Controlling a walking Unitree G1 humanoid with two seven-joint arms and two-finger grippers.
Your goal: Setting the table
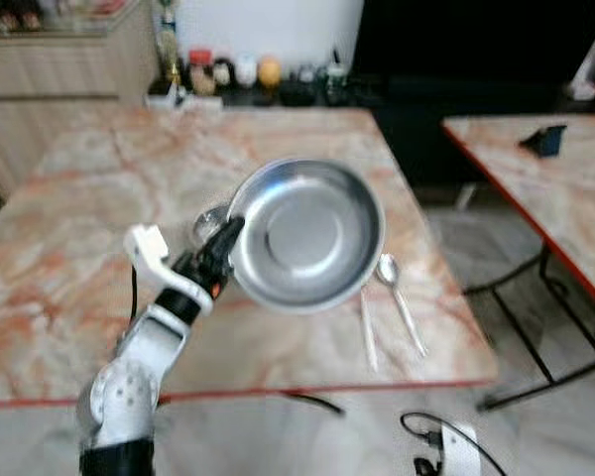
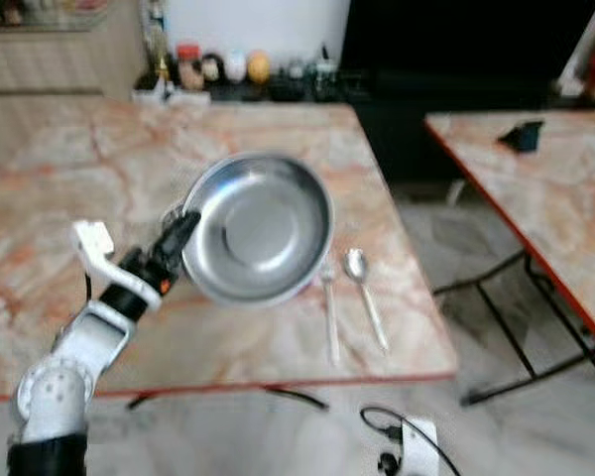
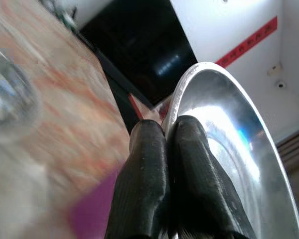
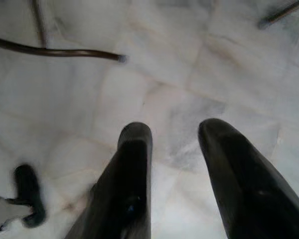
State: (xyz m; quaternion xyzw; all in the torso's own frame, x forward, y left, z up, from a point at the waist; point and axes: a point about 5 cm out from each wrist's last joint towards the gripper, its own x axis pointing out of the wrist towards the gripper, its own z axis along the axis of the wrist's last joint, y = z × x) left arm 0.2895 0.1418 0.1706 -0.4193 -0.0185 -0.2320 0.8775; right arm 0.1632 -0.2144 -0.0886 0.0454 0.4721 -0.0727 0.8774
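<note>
The left claw (image 1: 225, 241) is clamped on the near-left rim of a round shiny steel plate (image 1: 310, 233), tilted above the pink marble counter (image 1: 69, 238). A blurred glass-like object (image 1: 207, 222) sits partly hidden behind it. The right claw (image 4: 174, 144) hangs released over the floor.

Premises: a home dining area. Two marble-patterned tables with red edging (image 1: 278, 392) and (image 1: 565, 188) stand on a pale marble tile floor (image 4: 189, 99). Beyond the nearer table, jars and condiment bottles (image 1: 228, 74) line a dark shelf. A light wooden cabinet (image 1: 59, 69) stands alongside. A spoon (image 1: 397, 297) lies on the nearer table.
</note>
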